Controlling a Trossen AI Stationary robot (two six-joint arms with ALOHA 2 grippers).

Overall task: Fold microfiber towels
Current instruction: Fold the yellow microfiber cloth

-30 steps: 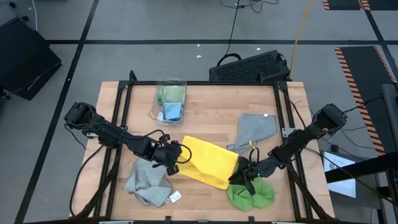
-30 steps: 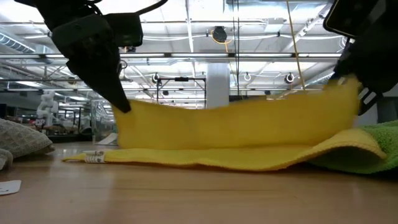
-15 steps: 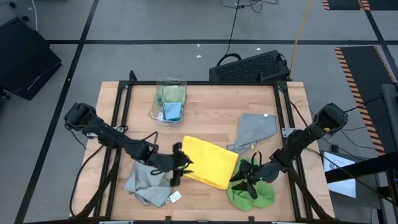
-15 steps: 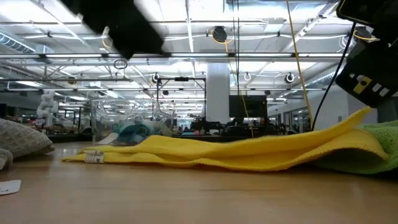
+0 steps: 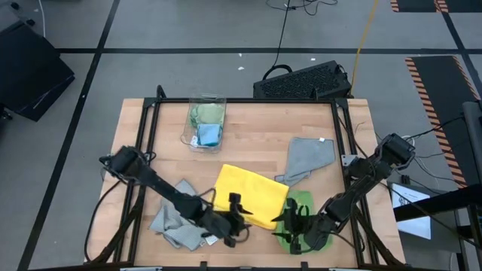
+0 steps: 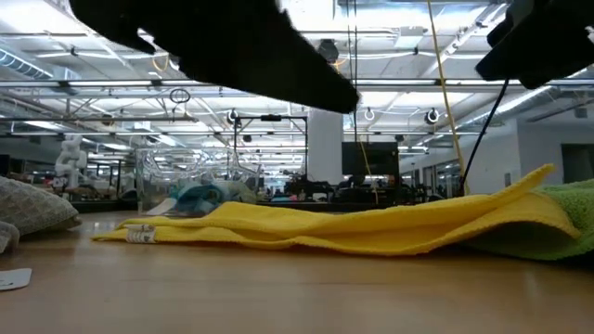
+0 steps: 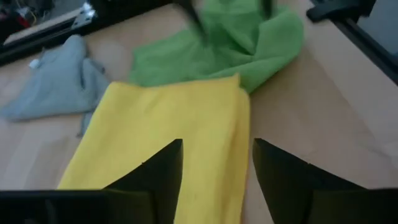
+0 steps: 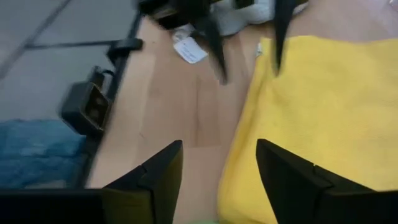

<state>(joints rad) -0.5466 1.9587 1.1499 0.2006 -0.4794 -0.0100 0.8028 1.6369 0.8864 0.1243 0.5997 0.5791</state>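
**Wooden table: towels and gripper state**

Wooden table carries one container, a clear plastic bin at the far edge, left of centre. Inside lie a pale green towel and a light blue towel with a white tag.

Left side, near edge: a crumpled grey towel, loose on the wood, with a white tag beside it. The left gripper is above the near edge of the yellow towel; its fingers stand apart, nothing between them, not touching the cloth in the wrist view.

Centre: the yellow towel lies folded and flat, its right end overlapping the bright green towel.

Right side: a second grey towel lies flat toward the far right. The bright green towel is bunched at the near edge. The right gripper is above it; its fingers are spread and empty in the wrist view.
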